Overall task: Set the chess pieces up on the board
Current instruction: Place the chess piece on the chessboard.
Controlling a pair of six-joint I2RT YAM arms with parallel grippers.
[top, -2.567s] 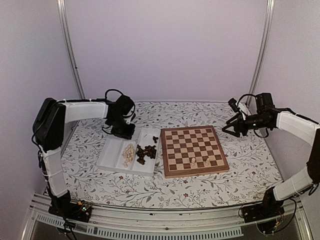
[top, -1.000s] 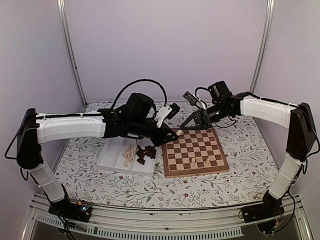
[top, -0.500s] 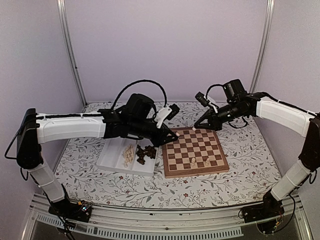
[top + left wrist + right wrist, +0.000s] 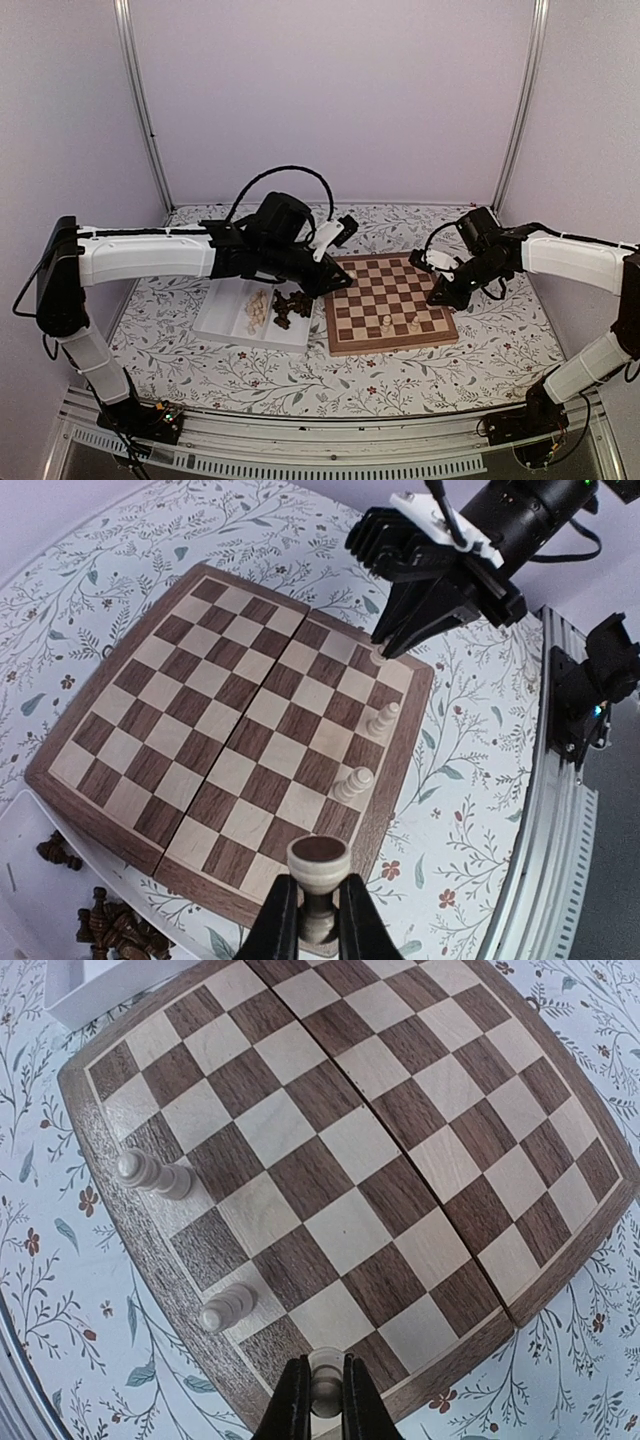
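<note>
Up in the overhead shot you get the layout. The board sits mid-table. The white tray is just left of it, with a heap of cream pieces and a heap of dark pieces inside. Both arms reach in over opposite side edges of the board. What you can't see from up there is what's in the grippers, it's way too tiny.

The wrist cams sort that out. The left gripper is pinching a cream piece, held base up over the board near the front corner on the tray side. It looks lifted off the wood. The right gripper is squeezed tight on a small pale piece right at the border by the other front corner. The left cam catches that same tip from the side, down at the corner square. It's in the same edge row as the two standing cream pieces.

Hard bits:
- I can't tell if the right one's piece is actually touching the board.
- The fingers hide the lower half of both held pieces, so I can't say which figures they are.
- The tray is mostly cut off in both wrist views.
</note>
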